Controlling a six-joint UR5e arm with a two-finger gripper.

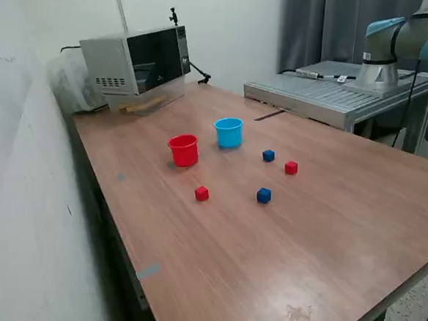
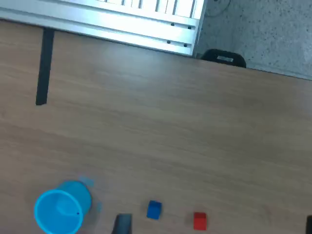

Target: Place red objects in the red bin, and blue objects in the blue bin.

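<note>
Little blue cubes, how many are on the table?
2. One blue cube sits near the blue cup, next to a red cube. The other blue cube sits closer to the table's front, towards the exterior view's right of the other red cube. None looks hidden.

The table was brown woodgrain. On it stood a bright red cup and a sky-blue cup, with two red cubes and two darker blue cubes.
</note>
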